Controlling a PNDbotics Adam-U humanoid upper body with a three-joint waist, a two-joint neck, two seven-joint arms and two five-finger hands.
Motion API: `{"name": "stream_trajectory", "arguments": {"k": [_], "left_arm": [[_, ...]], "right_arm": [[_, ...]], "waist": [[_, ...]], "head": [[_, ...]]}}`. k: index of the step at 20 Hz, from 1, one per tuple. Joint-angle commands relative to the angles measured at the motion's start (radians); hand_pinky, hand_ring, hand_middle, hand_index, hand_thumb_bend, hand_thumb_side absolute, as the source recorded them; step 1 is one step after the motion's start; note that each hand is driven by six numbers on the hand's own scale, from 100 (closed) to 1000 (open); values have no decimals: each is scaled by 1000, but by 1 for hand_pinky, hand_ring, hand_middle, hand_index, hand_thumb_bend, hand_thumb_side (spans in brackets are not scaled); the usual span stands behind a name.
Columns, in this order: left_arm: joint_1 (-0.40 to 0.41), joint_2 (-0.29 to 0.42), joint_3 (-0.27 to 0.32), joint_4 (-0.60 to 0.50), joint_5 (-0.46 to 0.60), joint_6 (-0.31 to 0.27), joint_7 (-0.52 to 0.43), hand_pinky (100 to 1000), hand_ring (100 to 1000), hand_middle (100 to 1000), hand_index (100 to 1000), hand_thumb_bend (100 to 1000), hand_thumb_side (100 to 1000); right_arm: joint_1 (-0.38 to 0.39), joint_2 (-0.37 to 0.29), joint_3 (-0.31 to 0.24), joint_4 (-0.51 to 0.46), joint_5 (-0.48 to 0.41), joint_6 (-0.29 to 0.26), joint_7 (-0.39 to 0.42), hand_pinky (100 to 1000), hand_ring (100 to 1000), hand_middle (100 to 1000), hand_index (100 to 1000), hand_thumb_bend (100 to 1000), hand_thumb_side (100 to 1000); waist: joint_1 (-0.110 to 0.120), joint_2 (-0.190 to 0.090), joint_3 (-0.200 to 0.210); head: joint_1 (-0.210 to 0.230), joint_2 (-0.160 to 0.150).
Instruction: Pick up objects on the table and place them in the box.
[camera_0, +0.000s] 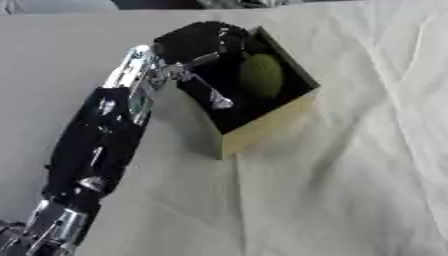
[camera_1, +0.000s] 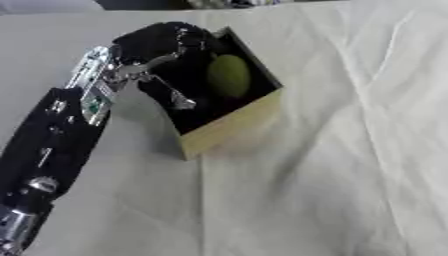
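My left hand (camera_0: 199, 42) is in the upper middle of the frame, reaching over the far-left wall of the box (camera_0: 262, 127). The green fruit (camera_0: 262, 76) lies inside the box, to the right of my hand, toward the box's right wall. Its long axis runs up and down the frame, roughly along that wall.

My left arm comes up from the lower left corner. My right hand shows nowhere, so the left is the only one near the fruit.

My palm sits over the box's upper corner, above and left of the fruit. A thin silver finger (camera_0: 213, 95) points down toward the box floor, left of the fruit and apart from it. The fingers look fairly straight and do not wrap the fruit. I think the hand is holding nothing, though black on the dark interior makes the upper fingers hard to read. I cannot tell whether any of them touch the top of the fruit.

The cloth (camera_0: 350, 190) around the box shows nothing else to pick up.
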Motion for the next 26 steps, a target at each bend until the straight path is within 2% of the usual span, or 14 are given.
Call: {"name": "stream_trajectory", "arguments": {"k": [1,4,7,10,13,17,22,23,24,26], "left_arm": [[-15,13,20,-19,12,12,35,797,804,748,901,466,498],[-14,20,35,-45,48,29,69,770,778,715,878,437,445],[-10,25,51,-75,92,56,104,727,740,664,843,304,316],[-3,41,72,-125,137,89,147,703,710,624,810,255,231],[12,65,95,-203,187,111,196,683,681,591,782,230,188],[44,99,128,-308,252,139,262,682,673,582,769,240,159],[139,213,170,-432,329,181,338,679,673,581,762,262,146],[163,238,186,-456,344,196,353,673,665,574,755,100,298],[188,263,205,-479,359,210,368,668,658,567,749,241,158],[238,313,250,-518,390,241,399,663,650,560,745,214,176]], "right_arm": [[-10,-8,-7,-21,-4,1,-3,833,826,650,749,100,340],[-9,-11,-12,-21,-2,-2,-11,832,823,651,748,100,337],[-11,-16,-19,-21,0,-5,-28,830,820,652,748,100,329],[-8,-22,-30,-21,4,-7,-50,831,821,653,747,100,336],[3,-30,-39,-21,13,0,-76,834,826,650,746,100,348],[15,-40,-34,-21,28,6,-75,833,826,649,746,100,344],[28,-56,-41,-21,40,9,-77,833,825,648,746,100,339],[29,-59,-44,-21,43,9,-79,833,825,648,745,100,333],[30,-61,-46,-21,45,8,-81,833,825,647,745,100,343],[31,-63,-51,-21,50,7,-87,833,825,647,745,100,344]], "waist": [[-5,-26,2],[-5,-26,3],[-5,-28,4],[-2,-29,8],[3,-31,15],[7,-34,30],[12,-37,58],[13,-35,62],[12,-33,67],[9,-27,71]], "head": [[-1,-10],[-3,-8],[-4,-8],[-9,-6],[-19,-2],[-31,6],[-69,3],[-75,1],[-82,-4],[-90,-11]]}}
